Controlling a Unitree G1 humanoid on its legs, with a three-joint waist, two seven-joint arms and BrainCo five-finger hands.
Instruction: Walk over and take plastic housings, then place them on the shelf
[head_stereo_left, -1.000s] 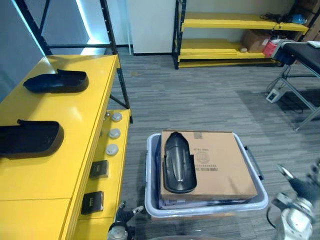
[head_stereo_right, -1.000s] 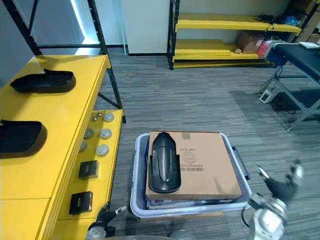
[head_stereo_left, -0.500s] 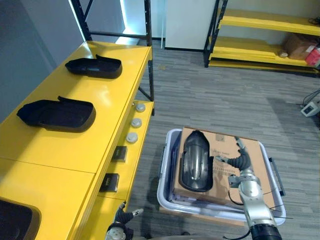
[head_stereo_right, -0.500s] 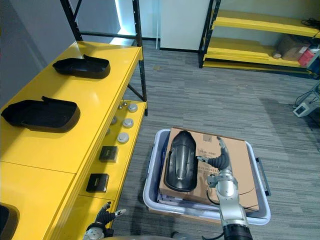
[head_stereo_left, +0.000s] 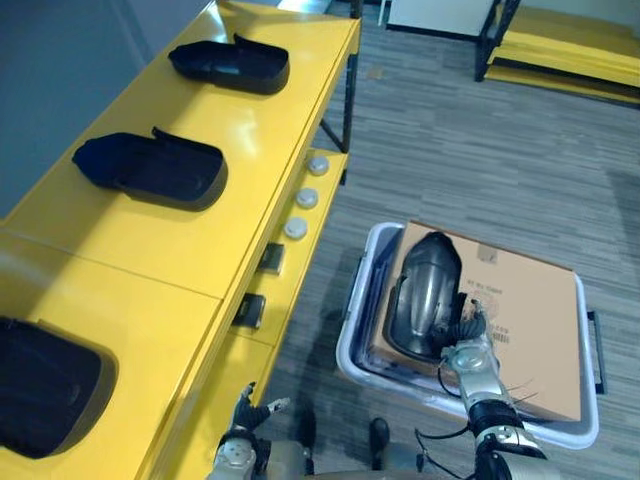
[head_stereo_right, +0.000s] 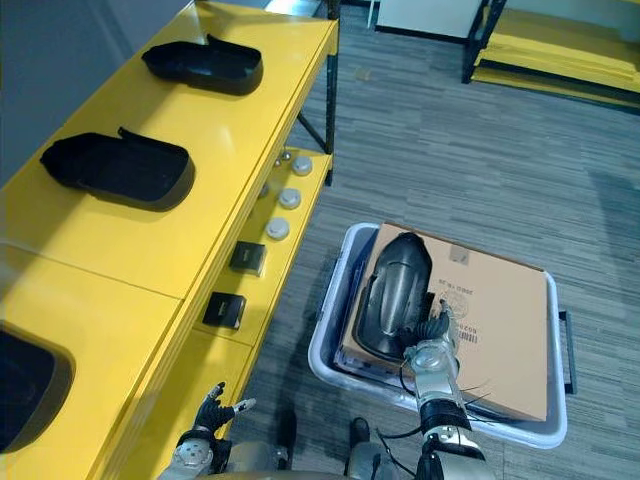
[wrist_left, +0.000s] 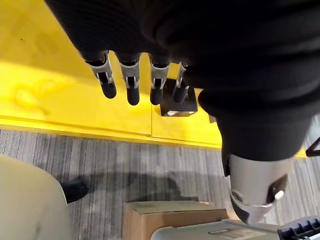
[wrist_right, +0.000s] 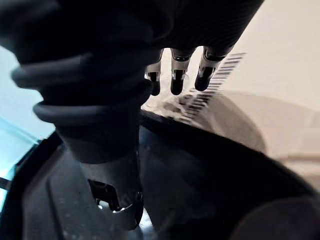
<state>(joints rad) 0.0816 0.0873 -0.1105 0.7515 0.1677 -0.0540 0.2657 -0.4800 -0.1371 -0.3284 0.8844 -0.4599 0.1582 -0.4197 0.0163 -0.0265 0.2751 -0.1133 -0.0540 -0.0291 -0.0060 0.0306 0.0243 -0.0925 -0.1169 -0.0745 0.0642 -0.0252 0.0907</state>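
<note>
Left eye view: saw a glossy black housing (head_stereo_left: 425, 295) lying lengthwise on a cardboard box (head_stereo_left: 530, 320) inside a pale bin (head_stereo_left: 352, 340), lower right of the frame. Found the right hand (head_stereo_left: 467, 345) at the housing's near end, touching it. Noted three shelved housings (head_stereo_left: 150, 168) resting down the left side on the yellow shelf (head_stereo_left: 250, 190). Spotted the left hand (head_stereo_left: 243, 418) low at the bottom edge, just beside the shelf front.

Right eye view: met the same layout. Noticed open grey floor (head_stereo_right: 450, 140) across the upper right, and a narrower strip of it between bin and shelf.

Left wrist view: showed straight, relaxed fingers (wrist_left: 131, 90) holding nothing, with a small black box (wrist_left: 179, 102) on a lower yellow tier past them.

Right wrist view: showed that hand spread wide, not clamped. Caught its fingers reaching out over the printed cardboard and the thumb (wrist_right: 117, 200) down on the dark housing, astride the rim.

Judged the housing light, stiff and thin-walled, slick on its shiny curve, so best pinched at the rim. Reckoned on lifting it clear of the bin's wall before swinging left, minding the shelf's front edge. Picked out bare yellow surface between the middle and nearest shelved housings as likely room.
</note>
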